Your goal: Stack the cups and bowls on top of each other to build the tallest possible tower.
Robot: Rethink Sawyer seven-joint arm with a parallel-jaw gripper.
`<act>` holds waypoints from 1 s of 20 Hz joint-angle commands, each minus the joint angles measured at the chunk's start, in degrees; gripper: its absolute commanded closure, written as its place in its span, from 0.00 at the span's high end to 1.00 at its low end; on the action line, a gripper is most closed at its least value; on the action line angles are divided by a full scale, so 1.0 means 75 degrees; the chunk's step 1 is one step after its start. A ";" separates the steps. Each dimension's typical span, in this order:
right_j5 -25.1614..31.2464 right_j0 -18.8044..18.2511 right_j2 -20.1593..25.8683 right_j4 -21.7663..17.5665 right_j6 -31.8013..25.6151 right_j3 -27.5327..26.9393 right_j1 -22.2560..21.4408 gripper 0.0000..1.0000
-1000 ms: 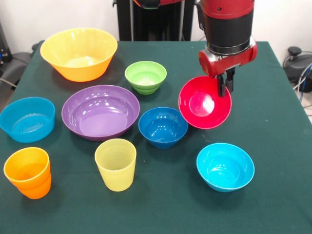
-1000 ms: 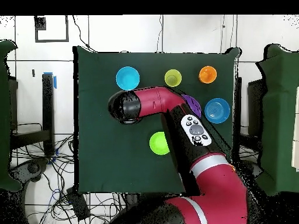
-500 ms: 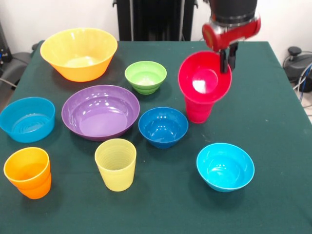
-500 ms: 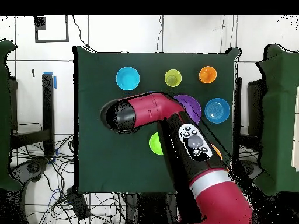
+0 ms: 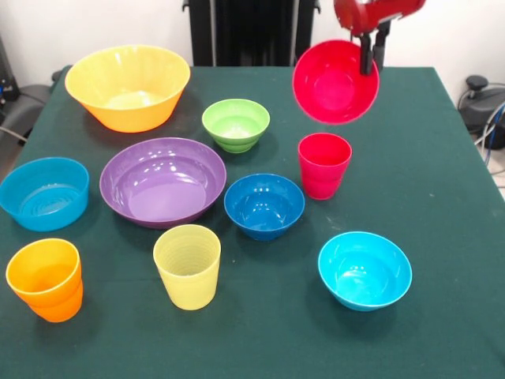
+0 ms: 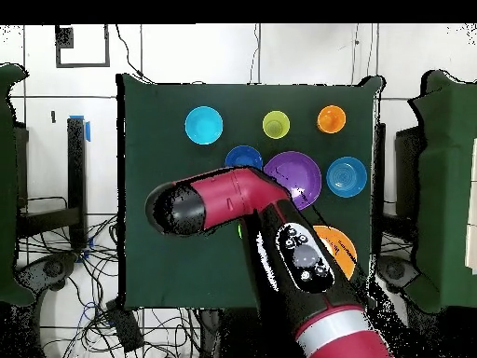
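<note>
The end effector (image 5: 371,49), at the top edge of the front view, grips the rim of the red bowl (image 5: 335,82). The bowl hangs clear of the bench (image 5: 442,197), tilted on edge with its mouth facing the camera. Directly below it the red cup (image 5: 323,164) stands upright, mouth up. The blue bowl (image 5: 263,205) sits just beside the cup, the green bowl (image 5: 235,124) and cyan bowl (image 5: 364,269) near. Open bench lies to the cup's right in the front view.
</note>
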 commanded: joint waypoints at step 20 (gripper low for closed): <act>-0.1789 0.0963 -0.0537 0.0020 0.1391 0.1948 -0.0197 0.00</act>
